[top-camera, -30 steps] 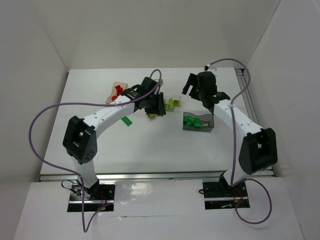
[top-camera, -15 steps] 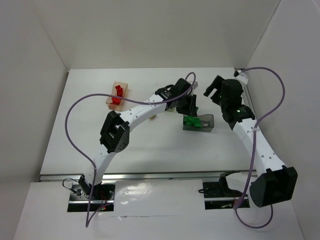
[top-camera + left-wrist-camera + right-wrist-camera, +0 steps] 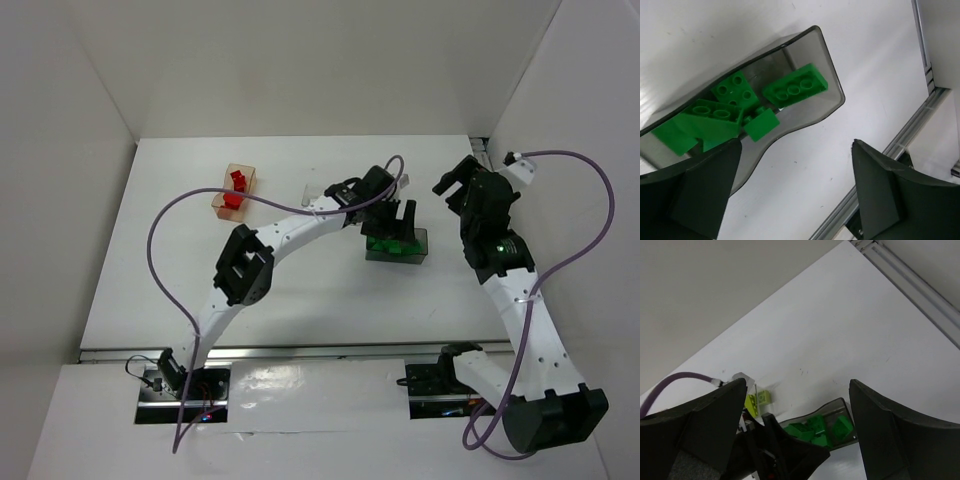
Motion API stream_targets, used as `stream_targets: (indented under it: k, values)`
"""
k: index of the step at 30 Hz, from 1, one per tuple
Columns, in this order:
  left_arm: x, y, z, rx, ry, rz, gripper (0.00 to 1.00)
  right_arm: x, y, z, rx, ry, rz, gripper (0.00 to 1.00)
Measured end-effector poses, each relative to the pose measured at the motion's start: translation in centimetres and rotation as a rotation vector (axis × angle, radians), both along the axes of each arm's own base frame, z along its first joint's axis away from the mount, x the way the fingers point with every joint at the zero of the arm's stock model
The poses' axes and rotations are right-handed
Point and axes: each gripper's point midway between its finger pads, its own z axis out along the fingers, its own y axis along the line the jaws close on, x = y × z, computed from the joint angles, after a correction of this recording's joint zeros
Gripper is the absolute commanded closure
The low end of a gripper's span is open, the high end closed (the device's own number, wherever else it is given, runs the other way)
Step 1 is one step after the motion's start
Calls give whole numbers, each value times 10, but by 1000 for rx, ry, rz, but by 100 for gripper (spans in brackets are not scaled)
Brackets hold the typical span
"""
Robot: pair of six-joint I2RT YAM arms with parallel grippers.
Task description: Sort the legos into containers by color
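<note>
The smoky grey tub (image 3: 412, 249) holds several green legos (image 3: 794, 88). My left gripper (image 3: 397, 221) hangs open and empty just above this tub, its fingers (image 3: 700, 190) wide apart in the left wrist view. The orange tub (image 3: 225, 204) at the far left holds red legos (image 3: 237, 182). The clear tub (image 3: 740, 379) with yellow-green legos (image 3: 758, 399) shows in the right wrist view; from the top it is mostly hidden behind my left wrist. My right gripper (image 3: 455, 180) is open and empty, raised to the right of the grey tub (image 3: 840, 407).
White walls close in the table on three sides. A metal rail (image 3: 491, 190) runs along the table's right edge, close to my right arm. Purple cables (image 3: 165, 215) loop over both arms. My left forearm (image 3: 300, 215) stretches across the table's middle.
My left arm has swung right from the clear tub to over the grey tub. My right arm has drawn back to the right, away from the tubs.
</note>
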Motion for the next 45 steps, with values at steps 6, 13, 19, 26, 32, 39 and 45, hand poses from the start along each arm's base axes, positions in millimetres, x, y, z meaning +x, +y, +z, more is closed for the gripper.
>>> stream_targets:
  k: [6,13,19,26,32,39,45]
  values:
    - [-12,57,26,102,-54,97,73,1,1,-11,0,31,7,10]
    - [-9,208,42,252,-63,471,19,7,12,-18,24,46,62,10]
    - [-13,345,-27,456,139,867,0,20,30,-49,50,132,149,9]
    - [11,381,-50,496,222,1059,10,22,43,-57,73,155,212,9]
    - [25,392,-81,542,278,1093,23,23,46,-59,79,162,230,7]
    - [30,395,-96,550,315,1114,70,24,50,-66,86,178,245,7]
    - [33,389,-94,540,303,1085,80,24,51,-66,89,177,250,7]
